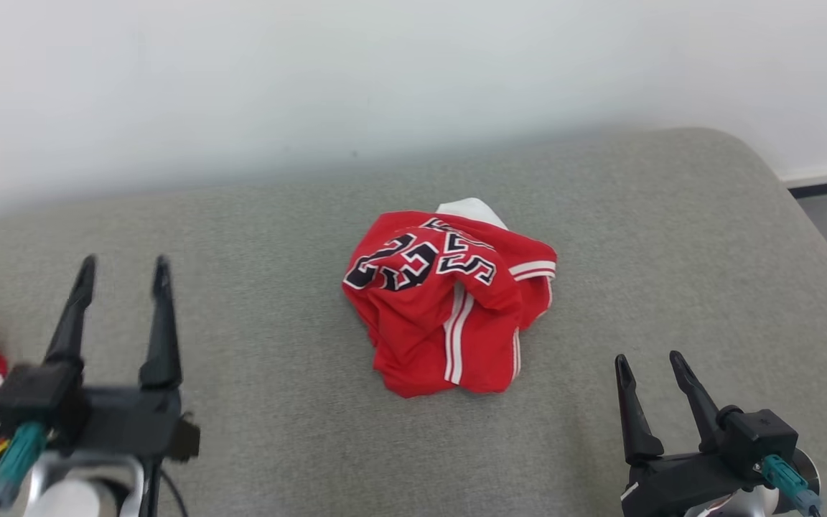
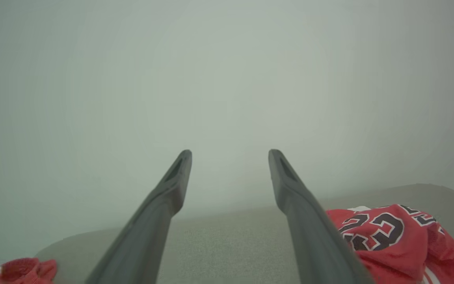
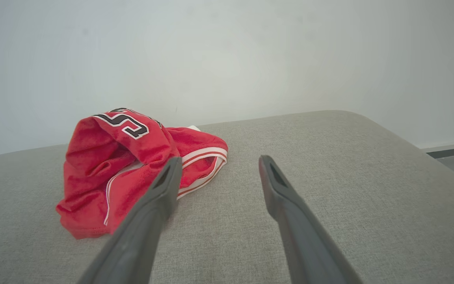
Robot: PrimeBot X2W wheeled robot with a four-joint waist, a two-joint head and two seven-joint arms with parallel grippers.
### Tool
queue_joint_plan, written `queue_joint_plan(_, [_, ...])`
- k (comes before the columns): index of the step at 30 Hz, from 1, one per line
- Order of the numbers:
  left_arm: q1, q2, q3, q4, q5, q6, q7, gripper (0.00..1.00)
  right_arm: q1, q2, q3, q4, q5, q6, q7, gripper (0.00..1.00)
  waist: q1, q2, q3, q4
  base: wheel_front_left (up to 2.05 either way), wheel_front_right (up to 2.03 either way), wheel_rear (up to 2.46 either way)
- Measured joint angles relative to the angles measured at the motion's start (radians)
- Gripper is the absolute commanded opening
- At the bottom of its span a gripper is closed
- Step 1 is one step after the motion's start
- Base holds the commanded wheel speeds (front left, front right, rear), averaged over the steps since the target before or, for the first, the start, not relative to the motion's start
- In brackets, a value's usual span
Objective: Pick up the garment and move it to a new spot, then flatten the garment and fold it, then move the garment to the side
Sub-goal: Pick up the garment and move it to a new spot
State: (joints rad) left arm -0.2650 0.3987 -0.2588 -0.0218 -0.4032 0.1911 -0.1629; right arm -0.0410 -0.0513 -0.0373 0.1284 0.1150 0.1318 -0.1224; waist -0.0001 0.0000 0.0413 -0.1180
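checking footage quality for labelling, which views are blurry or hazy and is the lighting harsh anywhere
Head view: garment sharp, left end effector slightly blurred, light soft and even with faint shadows. Left wrist view: hazy and washed out, garment print soft. Right wrist view: grey cushion weave crisp, the close fingers out of focus.

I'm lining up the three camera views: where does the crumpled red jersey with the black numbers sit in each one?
Head view: red jersey in the middle of the picture.
Left wrist view: red jersey in the lower right corner.
Right wrist view: red jersey left of centre.
Shared landmark: the grey cushion it lies on.
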Motion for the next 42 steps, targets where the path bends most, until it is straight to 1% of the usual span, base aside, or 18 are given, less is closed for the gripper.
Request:
queue_joint_plan(6, [0.124,0.026,0.036,-0.053,0.007,0.043,-0.04,1.0,0.016,0.0,-0.004,-0.013,-0.002,0.0,0.008,1.0,0.0,0.0,-0.013,0.038,0.0,0.0,0.0])
queue_joint_plan(11, [0.213,0.024,0.104,-0.094,0.004,0.092,-0.077,1.0,0.02,0.0,0.0,-0.024,-0.002,0.0,0.008,1.0,0.0,0.0,-0.026,0.061,0.0,0.0,0.0])
queue_joint_plan(14, [0.266,0.036,0.125,-0.106,0.02,0.105,-0.084,1.0,0.025,0.0,0.002,-0.028,-0.003,0.0,0.009,1.0,0.0,0.0,-0.03,0.07,0.0,0.0,0.0])
queue_joint_plan(18, [0.305,0.071,0.122,-0.107,0.06,0.109,-0.088,1.0,0.027,0.0,0.0,-0.032,-0.006,0.0,0.014,1.0,0.0001,0.0,-0.03,0.08,0.0,0.0,0.0])
queue_joint_plan(24, [0.328,0.07,0.109,-0.113,0.066,0.116,-0.088,1.0,0.03,0.0,-0.001,-0.032,-0.008,0.0,0.017,1.0,0.0001,0.0001,-0.032,0.087,0.0,0.0,0.0])
queue_joint_plan(31, [0.363,0.044,0.117,-0.108,0.05,0.135,-0.091,1.0,0.032,0.0,-0.001,-0.032,-0.009,0.0,0.022,1.0,0.0001,0.0001,-0.039,0.086,0.0,0.0,0.0])
queue_joint_plan(35, [0.37,0.019,0.138,-0.108,0.037,0.152,-0.093,1.0,0.034,0.0,-0.004,-0.035,-0.011,0.0,0.026,1.0,0.0001,0.0001,-0.041,0.086,0.0,0.0,0.0])
queue_joint_plan(42, [0.381,-0.032,0.174,-0.105,0.003,0.167,-0.097,1.0,0.035,0.0,-0.009,-0.038,-0.013,0.0,0.036,1.0,0.0001,0.0001,-0.043,0.085,0.0,0.0,0.0])
